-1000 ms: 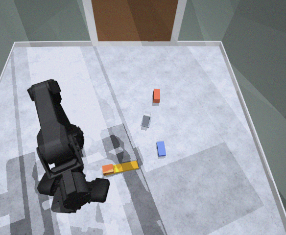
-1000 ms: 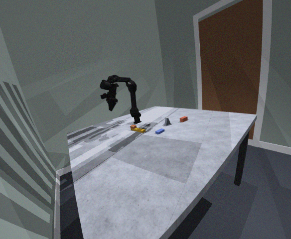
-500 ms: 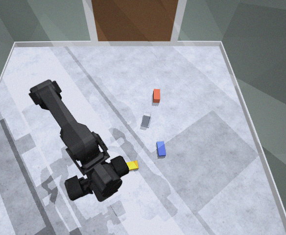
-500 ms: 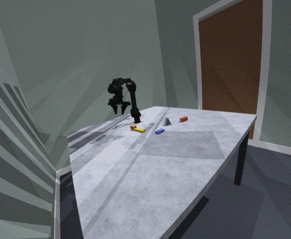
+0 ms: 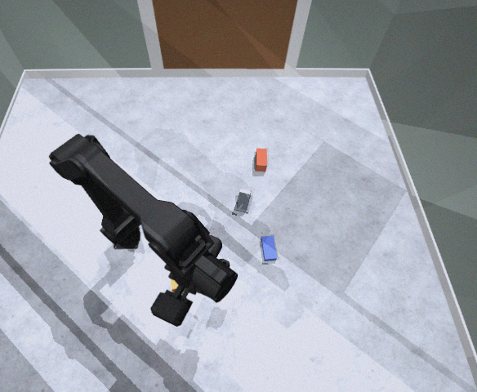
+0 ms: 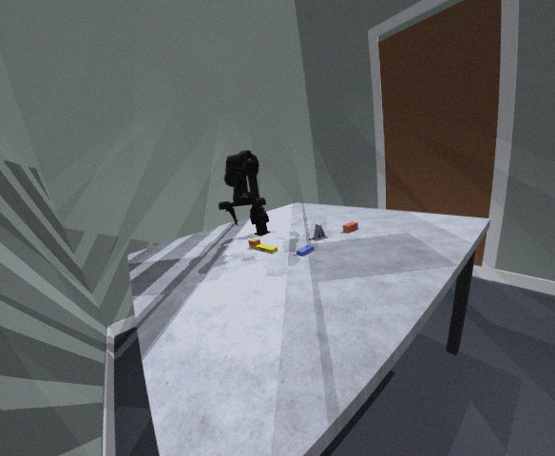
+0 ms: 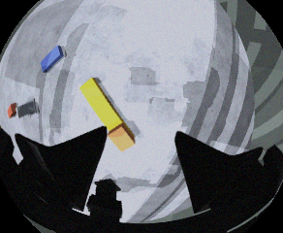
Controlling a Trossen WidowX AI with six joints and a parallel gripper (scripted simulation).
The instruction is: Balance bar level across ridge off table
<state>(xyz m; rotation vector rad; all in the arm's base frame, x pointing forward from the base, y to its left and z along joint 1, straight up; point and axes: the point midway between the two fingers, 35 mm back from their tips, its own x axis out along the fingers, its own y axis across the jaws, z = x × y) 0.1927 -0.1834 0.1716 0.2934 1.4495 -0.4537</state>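
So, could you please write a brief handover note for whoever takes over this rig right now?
Hand: open, holding nothing, hovering above the bar.
Yellow bar with an orange end: lying flat on the grey marbled table, not yet grasped.
Grey wedge-shaped ridge: standing apart from the bar, between the small blue block and the small orange block.
Done: approach only.
Left: grasp the bar, carry it to the ridge, balance it level, release.

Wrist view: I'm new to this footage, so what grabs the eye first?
The yellow bar with its orange end lies flat on the table, just ahead of the open, empty gripper. Farther left are a blue block, the grey ridge and an orange block.
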